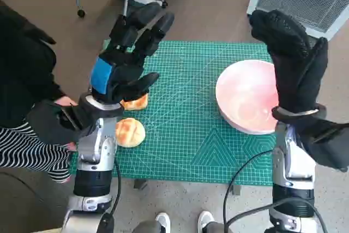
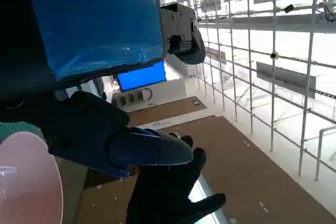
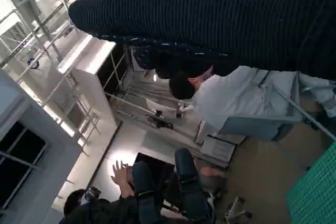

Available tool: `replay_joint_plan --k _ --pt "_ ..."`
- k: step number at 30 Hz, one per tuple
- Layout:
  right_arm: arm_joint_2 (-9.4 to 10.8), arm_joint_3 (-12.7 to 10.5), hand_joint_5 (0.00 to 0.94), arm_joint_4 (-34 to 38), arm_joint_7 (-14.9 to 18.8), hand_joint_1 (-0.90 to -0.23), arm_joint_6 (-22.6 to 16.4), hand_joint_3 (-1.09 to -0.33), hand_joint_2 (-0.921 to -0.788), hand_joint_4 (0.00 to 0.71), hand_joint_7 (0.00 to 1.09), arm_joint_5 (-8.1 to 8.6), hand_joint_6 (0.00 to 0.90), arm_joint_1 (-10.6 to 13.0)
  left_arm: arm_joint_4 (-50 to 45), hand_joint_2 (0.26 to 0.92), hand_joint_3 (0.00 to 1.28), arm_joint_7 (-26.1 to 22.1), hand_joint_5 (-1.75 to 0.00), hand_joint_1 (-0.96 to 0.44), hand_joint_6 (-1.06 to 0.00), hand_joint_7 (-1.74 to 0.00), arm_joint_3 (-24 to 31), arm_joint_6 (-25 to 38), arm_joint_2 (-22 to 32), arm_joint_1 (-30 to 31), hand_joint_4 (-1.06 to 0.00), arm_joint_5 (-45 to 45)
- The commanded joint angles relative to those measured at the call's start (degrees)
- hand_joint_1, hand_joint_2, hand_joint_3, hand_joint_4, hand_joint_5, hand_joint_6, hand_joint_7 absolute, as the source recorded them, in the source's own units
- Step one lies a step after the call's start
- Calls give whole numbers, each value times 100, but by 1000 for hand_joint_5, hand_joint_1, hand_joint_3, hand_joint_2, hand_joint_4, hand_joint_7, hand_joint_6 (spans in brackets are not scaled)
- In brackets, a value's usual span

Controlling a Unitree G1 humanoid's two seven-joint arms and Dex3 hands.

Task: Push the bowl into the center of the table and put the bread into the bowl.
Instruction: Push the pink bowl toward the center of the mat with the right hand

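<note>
1. The shallow pink bowl [image 1: 248, 97] sits at the right edge of the green gridded cutting mat [image 1: 191, 135], well off centre. The right hand [image 1: 292, 64], in its black knitted glove, is raised above the bowl's far-right side with fingers extended and nothing in it. A push begun from this height could clip the rim and tip the bowl, or slide it off the near edge.
2. A round golden bread roll and a squarish piece of bread lie at the mat's left side: one [image 1: 130, 132] in plain view, the other [image 1: 135, 102] half hidden beneath the left hand [image 1: 122, 61]. That blue-taped black hand hovers above them, fingers spread, holding nothing.
3. Reaching down blind onto the hidden piece risks squashing it or knocking its neighbour off the left edge.
4. A person's hand [image 1: 64, 102] rests close to that edge, so a wide left-arm sweep could strike it.
</note>
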Motion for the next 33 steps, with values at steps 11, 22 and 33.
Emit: replay_joint_plan --k 11,22,33 --pt "-16 -25 3 38 -18 -776 69 -706 -921 203 553 -14 79 121 -84 921 264 32 -138 -570 1 -667 -27 35 13 48 -198 20" --pt "-8 -18 3 -3 -39 -774 97 -706 -921 205 551 -29 79 127 -131 921 265 52 -148 -574 1 -665 -33 81 20 39 -193 25" --pt "-28 -44 3 -24 -13 -774 111 -706 -921 206 549 4 81 161 -120 921 264 45 -156 -579 1 -661 -25 99 24 42 -187 22"
